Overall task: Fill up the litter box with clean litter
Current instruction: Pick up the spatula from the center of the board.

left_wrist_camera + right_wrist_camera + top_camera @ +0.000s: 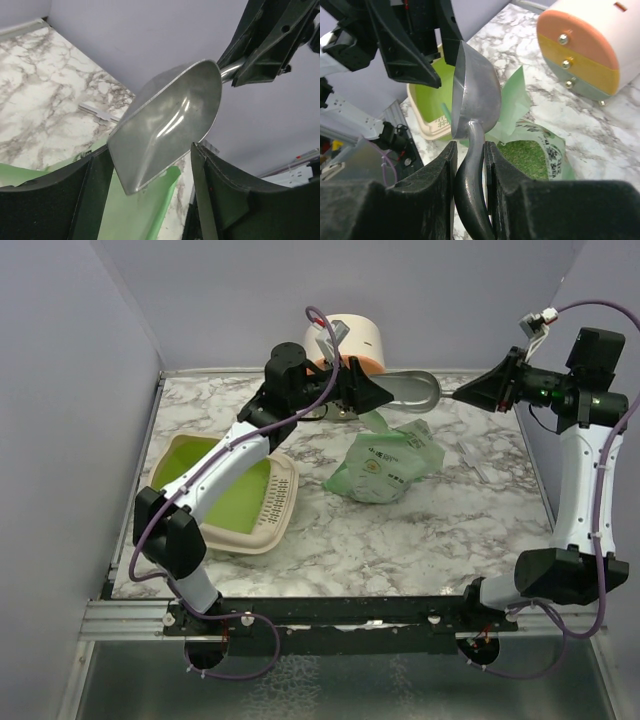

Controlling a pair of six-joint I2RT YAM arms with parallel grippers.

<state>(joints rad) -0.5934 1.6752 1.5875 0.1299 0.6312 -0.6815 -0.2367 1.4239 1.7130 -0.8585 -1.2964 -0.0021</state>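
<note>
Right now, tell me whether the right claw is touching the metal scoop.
Touching. The right wrist view shows the right claw closed on the scoop at its handle, pressed against it on both sides with no gap.

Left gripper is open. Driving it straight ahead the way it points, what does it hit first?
Most likely the metal scoop: its bowl sits just ahead of the left gripper. The right gripper holds its handle; the gap is hard to judge.

The cream litter box (262, 532), lime-green inside, sits just left of the crumpled, open-topped mint-green litter bag (385, 468).
</note>
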